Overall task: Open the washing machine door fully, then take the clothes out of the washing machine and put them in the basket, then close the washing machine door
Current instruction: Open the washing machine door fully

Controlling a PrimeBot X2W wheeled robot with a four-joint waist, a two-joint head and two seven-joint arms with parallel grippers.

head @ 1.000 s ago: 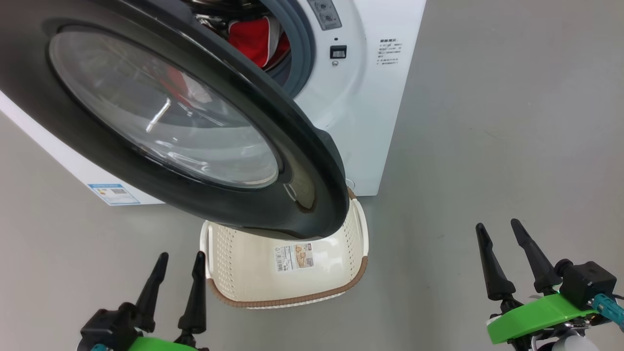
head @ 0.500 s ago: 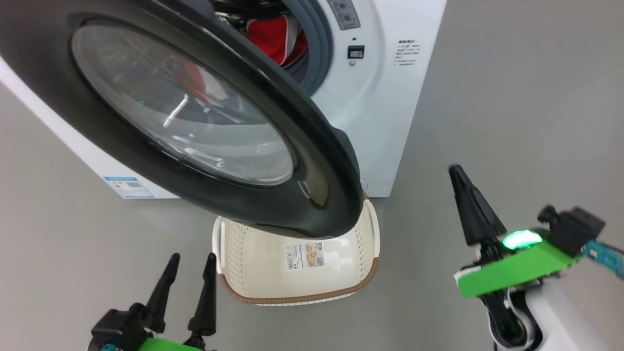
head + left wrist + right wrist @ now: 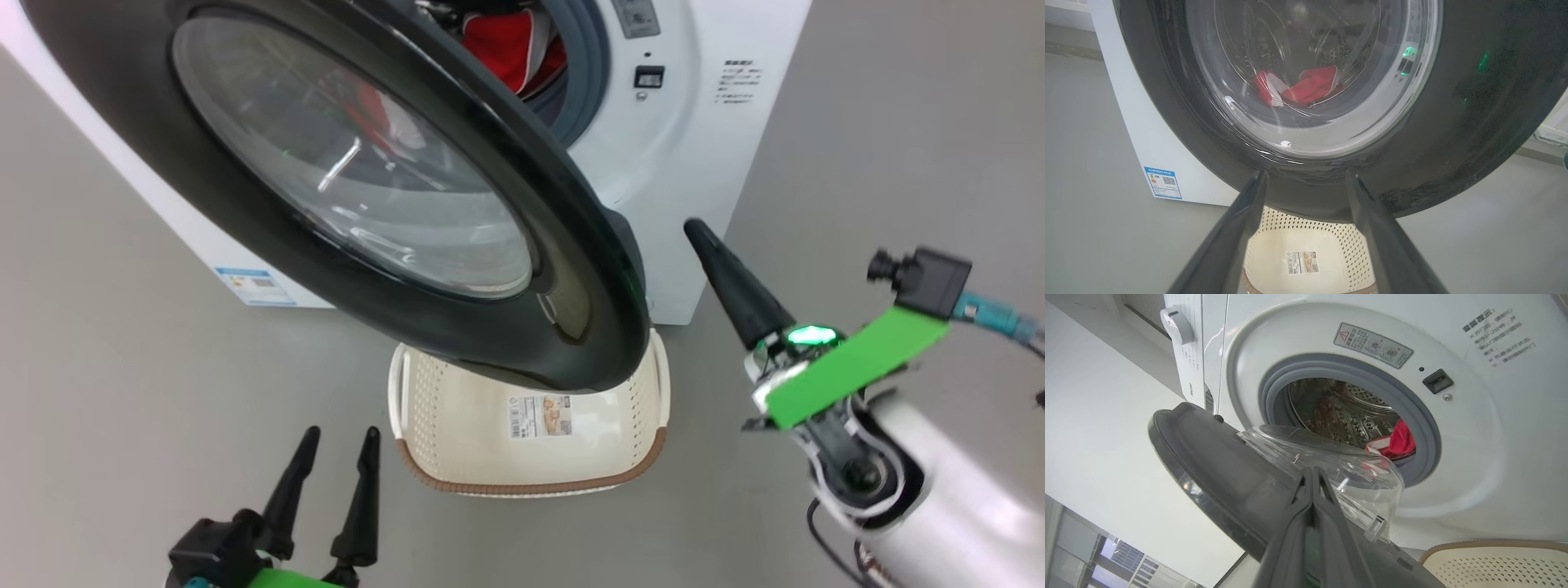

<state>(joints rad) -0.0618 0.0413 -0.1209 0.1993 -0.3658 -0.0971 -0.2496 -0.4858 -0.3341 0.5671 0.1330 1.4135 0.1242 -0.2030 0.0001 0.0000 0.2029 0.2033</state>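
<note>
The right end effector (image 3: 700,237), at the centre right of the head view, has its two dark fingers pressed together into a single point with nothing between them. It points up and left toward the free edge of the washing machine door (image 3: 571,310), and a strip of white cabinet shows between the tip and the rim. In the right wrist view the same closed fingers (image 3: 1312,470) rise in front of the door's grey inner face (image 3: 1208,465) and its bulging clear bowl. The left end effector (image 3: 341,437), at the lower left of the head view, is spread wide and empty. In the left wrist view its fingers (image 3: 1306,175) frame the bottom of the glossy black rim (image 3: 1474,122). The door stands partly open, covering the far end of the basket (image 3: 424,392), which sits on the grey floor (image 3: 122,367) with a sticker (image 3: 540,415) on its bottom. The clothes (image 3: 498,49) lie inside the drum of the washing machine (image 3: 678,163), red behind the grey gasket (image 3: 1400,441).
</note>
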